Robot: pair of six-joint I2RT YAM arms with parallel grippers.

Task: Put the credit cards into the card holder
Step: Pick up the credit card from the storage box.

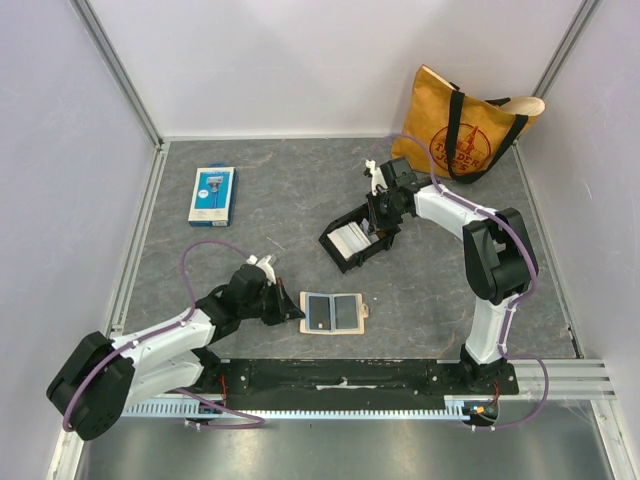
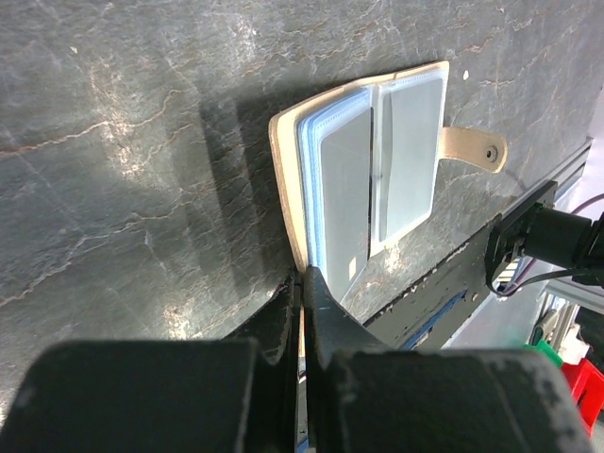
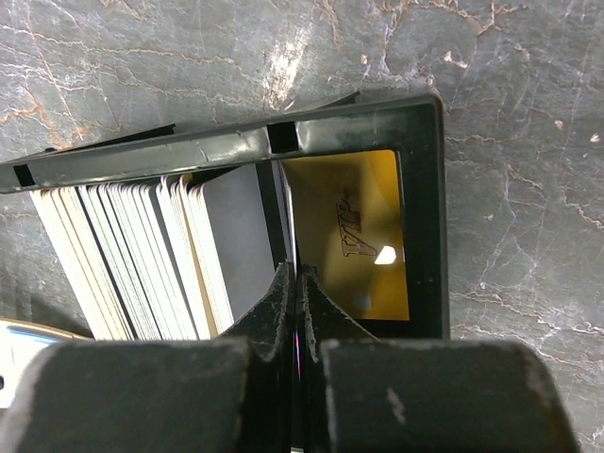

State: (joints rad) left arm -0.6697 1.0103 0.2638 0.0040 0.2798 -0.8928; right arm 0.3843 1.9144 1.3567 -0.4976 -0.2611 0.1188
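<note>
The tan card holder (image 1: 332, 313) lies open near the table's front, its clear pockets facing up and its tab (image 2: 472, 146) at the right. My left gripper (image 1: 293, 313) is shut on the card holder's (image 2: 368, 179) left tan edge; in the wrist view the left gripper (image 2: 304, 274) pinches that edge. Credit cards (image 3: 123, 255) stand in a row in a black tray (image 3: 368, 118), with a dark grey card (image 3: 236, 236) beside them and a gold card (image 3: 354, 231) lying flat. My right gripper (image 3: 294, 269) is down in the tray (image 1: 335, 258), shut on a thin card seen edge-on.
A blue-and-white flat package (image 1: 212, 193) lies at the back left. A yellow tote bag (image 1: 465, 125) leans in the back right corner. White walls with metal rails close in the table on three sides.
</note>
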